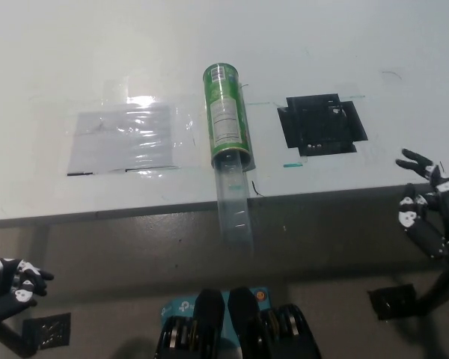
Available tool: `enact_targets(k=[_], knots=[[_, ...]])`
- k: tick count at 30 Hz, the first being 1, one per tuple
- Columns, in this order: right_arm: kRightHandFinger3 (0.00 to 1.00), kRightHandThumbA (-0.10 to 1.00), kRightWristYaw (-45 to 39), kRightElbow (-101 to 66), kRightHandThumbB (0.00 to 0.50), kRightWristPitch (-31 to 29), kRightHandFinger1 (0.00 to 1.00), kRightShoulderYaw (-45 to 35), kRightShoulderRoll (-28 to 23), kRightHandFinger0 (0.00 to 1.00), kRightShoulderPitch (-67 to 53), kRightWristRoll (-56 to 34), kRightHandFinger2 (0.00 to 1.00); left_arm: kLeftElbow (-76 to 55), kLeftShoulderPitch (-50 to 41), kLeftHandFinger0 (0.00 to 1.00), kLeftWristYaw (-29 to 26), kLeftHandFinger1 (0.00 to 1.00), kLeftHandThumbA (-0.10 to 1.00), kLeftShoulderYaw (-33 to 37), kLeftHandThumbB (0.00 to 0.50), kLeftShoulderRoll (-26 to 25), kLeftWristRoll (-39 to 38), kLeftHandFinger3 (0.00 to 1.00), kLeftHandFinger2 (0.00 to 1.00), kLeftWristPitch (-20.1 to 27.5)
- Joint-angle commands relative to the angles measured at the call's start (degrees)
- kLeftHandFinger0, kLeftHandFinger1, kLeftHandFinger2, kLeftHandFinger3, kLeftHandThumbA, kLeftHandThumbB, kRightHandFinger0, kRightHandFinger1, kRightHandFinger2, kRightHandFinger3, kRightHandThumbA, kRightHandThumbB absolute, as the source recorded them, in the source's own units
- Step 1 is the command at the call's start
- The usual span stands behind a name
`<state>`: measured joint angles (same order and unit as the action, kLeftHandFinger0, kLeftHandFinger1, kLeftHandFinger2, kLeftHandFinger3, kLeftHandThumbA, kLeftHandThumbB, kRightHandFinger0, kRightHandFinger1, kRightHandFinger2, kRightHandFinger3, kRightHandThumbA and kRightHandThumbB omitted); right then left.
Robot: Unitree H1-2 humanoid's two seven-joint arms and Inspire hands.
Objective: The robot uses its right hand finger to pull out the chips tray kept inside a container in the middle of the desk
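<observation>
Well left of the right hand (428,217), the tray (233,206).

The right hand (428,213) is black, built of slim segmented fingers with pale grey-white pads at some fingertips and a darker, ribbed look along the links. The left hand (7,283) is white across its back, with black fingers bearing small white patches near their tips.

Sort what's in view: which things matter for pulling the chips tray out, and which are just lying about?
Job: green container; clear chips tray sticking out past the desk edge; right hand, open, off to the right.
Lying about: black square patch; clear plastic sheet; left hand, resting lower left.
</observation>
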<state>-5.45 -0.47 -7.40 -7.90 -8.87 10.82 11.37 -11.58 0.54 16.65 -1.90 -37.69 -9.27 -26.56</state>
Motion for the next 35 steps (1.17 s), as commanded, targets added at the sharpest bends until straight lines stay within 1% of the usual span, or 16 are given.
enact_targets(k=[1, 6, 8, 12, 13, 14, 17, 19, 21, 22, 25, 26, 27, 30, 33, 35], knots=[[0.84, -0.10, 3.8, 0.8, 0.177, 1.1, 0.00, -3.3, 2.3, 0.00, -0.4, -6.6, 0.75, -0.8, 0.0, 0.53, -1.2, 0.54, -0.09, -0.4, 0.000, -1.2, 0.7, 0.78, 0.62, -0.4], [0.83, -0.10, 4.3, 1.8, 0.124, 4.1, 0.01, -5.4, 4.3, 0.00, -1.3, -8.0, 0.77, -0.9, 0.0, 0.54, -1.6, 0.55, -0.10, -0.5, 0.000, -0.8, 0.1, 0.79, 0.63, -0.4], [0.85, -0.10, 4.6, 2.4, 0.108, 3.4, 0.00, -5.3, 4.3, 0.00, -1.7, -7.5, 0.78, -0.5, 0.1, 0.54, -1.6, 0.54, -0.10, -0.5, 0.000, -0.4, -0.1, 0.78, 0.61, -0.4], [0.84, -0.10, 5.6, 3.8, 0.113, 3.2, 0.00, -5.4, 4.3, 0.00, -2.0, -7.1, 0.75, -0.5, -0.1, 0.53, -1.2, 0.54, -0.10, -0.6, 0.000, -0.1, 0.1, 0.78, 0.60, -0.4], [0.81, -0.10, 6.0, 5.2, 0.110, 4.5, 0.08, -6.2, 5.2, 0.03, -1.9, -8.7, 0.71, -0.6, -0.1, 0.55, -1.5, 0.54, -0.10, -0.3, 0.000, -0.3, 0.2, 0.78, 0.61, -0.4], [0.81, -0.10, 6.1, 5.3, 0.106, 4.3, 0.08, -6.0, 5.1, 0.03, -2.0, -8.7, 0.70, -0.7, -0.2, 0.54, -1.6, 0.54, -0.10, -0.3, 0.000, -0.4, 0.3, 0.77, 0.61, -0.4], [0.78, -0.10, 6.6, 6.1, 0.115, 4.1, 0.04, -5.2, 5.2, 0.00, -1.7, -7.7, 0.65, -0.8, -0.4, 0.54, -1.6, 0.54, -0.10, -0.4, 0.000, -0.1, 0.3, 0.77, 0.61, -0.4], [0.79, -0.10, 6.6, 5.6, 0.119, 4.9, 0.05, -4.9, 5.2, 0.00, -1.8, -7.6, 0.65, -0.9, -0.5, 0.53, -1.4, 0.53, -0.10, -0.6, 0.000, 0.1, 0.4, 0.78, 0.60, -0.4], [0.79, -0.10, 6.7, 5.9, 0.128, 4.0, 0.00, -4.5, 5.0, 0.00, -1.8, -7.3, 0.63, -0.9, -0.5, 0.53, -1.2, 0.53, -0.10, -0.7, 0.000, 0.2, 0.6, 0.78, 0.60, -0.4], [0.77, -0.10, 6.8, 6.6, 0.148, 3.3, 0.00, -4.5, 4.9, 0.00, -1.5, -7.4, 0.61, -0.9, -0.5, 0.53, -1.2, 0.53, -0.10, -0.7, 0.000, 0.4, 0.4, 0.78, 0.60, -0.4], [0.76, -0.10, 6.8, 5.9, 0.138, 4.7, 0.00, -4.1, 4.6, 0.00, -1.5, -6.9, 0.60, -1.1, -0.6, 0.52, -1.2, 0.54, -0.10, -0.6, 0.000, 0.4, 0.8, 0.77, 0.61, -0.4], [0.76, -0.10, 6.9, 5.7, 0.146, 5.0, 0.00, -4.1, 4.6, 0.00, -1.5, -7.0, 0.58, -1.2, -0.7, 0.52, -1.4, 0.54, -0.09, -0.5, 0.000, 0.4, 0.9, 0.77, 0.61, -0.4], [0.77, -0.10, 6.5, 5.4, 0.137, 5.4, 0.02, -4.0, 4.5, 0.00, -1.5, -7.6, 0.58, -1.2, -0.6, 0.52, -1.4, 0.53, -0.09, -0.5, 0.000, 0.3, 1.1, 0.77, 0.61, -0.4], [0.76, -0.10, 6.1, 5.9, 0.150, 5.4, 0.05, -4.4, 4.5, 0.02, -1.3, -9.3, 0.58, -0.9, -0.7, 0.51, -1.4, 0.53, -0.09, -0.7, 0.000, 0.7, 0.5, 0.77, 0.60, -0.4], [0.76, -0.10, 7.0, 5.8, 0.135, 6.0, 0.04, -3.9, 4.0, 0.01, -1.2, -7.3, 0.60, -0.8, -0.6, 0.53, -1.3, 0.54, -0.08, -0.4, 0.000, 0.6, 0.9, 0.78, 0.62, -0.4], [0.76, -0.10, 7.1, 6.0, 0.135, 5.7, 0.03, -3.9, 4.0, 0.00, -1.2, -7.5, 0.59, -0.8, -0.6, 0.50, -1.3, 0.52, -0.08, -0.8, 0.000, 0.9, 0.5, 0.78, 0.61, -0.4]])
